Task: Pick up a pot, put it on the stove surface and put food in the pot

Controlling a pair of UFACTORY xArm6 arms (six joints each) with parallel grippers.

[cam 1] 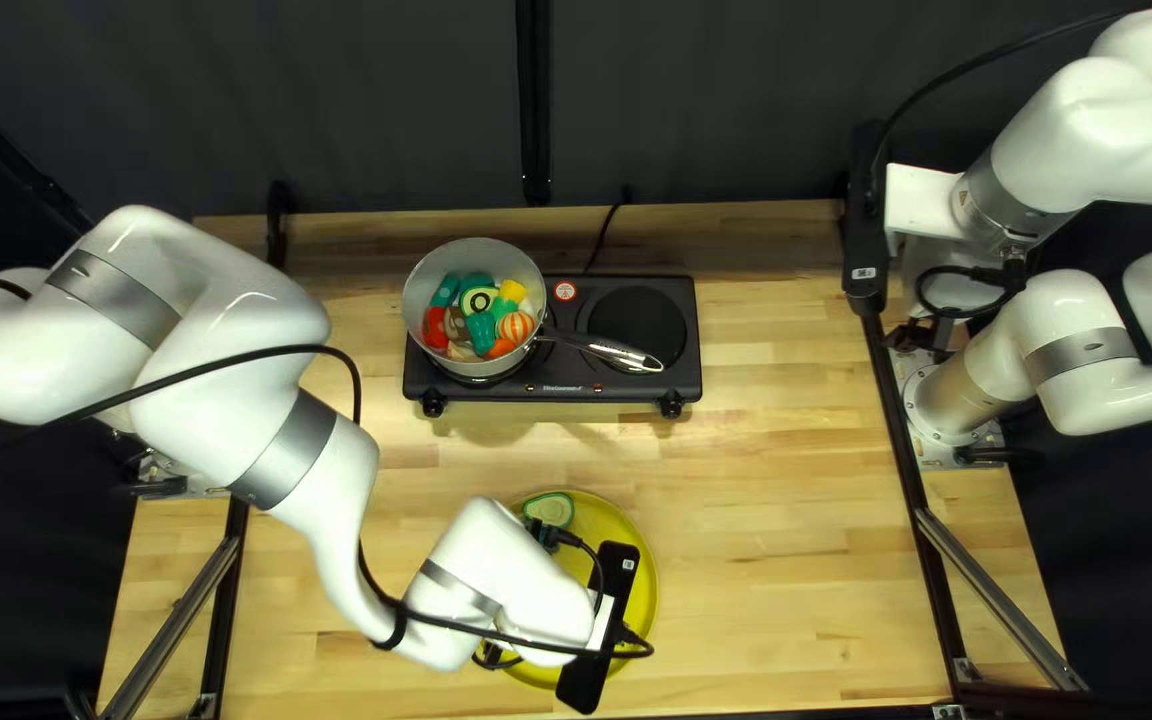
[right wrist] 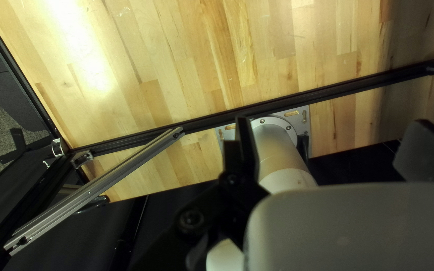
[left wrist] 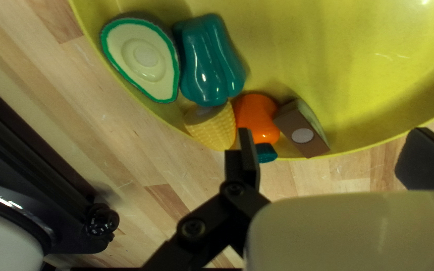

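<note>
Over the yellow plate (cam 1: 646,574), my left gripper (cam 1: 599,627) points down, its fingers hidden there. In the left wrist view this gripper (left wrist: 333,135) is open with nothing held. Beside one finger lie an orange vegetable (left wrist: 257,116), toy corn (left wrist: 214,128) and a brown-sided piece (left wrist: 302,131) along the plate's rim; a green pepper (left wrist: 209,62) and an avocado half (left wrist: 141,60) lie farther off. The grey pot (cam 1: 423,287), holding several toy foods (cam 1: 476,318), rests on the stove's (cam 1: 563,387) left burner. My right gripper (cam 1: 866,227) is raised at the right; its wrist view shows the gripper (right wrist: 331,123) open, holding nothing.
The pot's handle (cam 1: 610,351) reaches across toward the bare right burner (cam 1: 638,328). A black cable (cam 1: 607,240) runs behind the stove. Black frame rails (cam 1: 899,427) line the table's (cam 1: 790,534) sides. Part of the stove (left wrist: 76,221) shows beyond the plate in the left wrist view.
</note>
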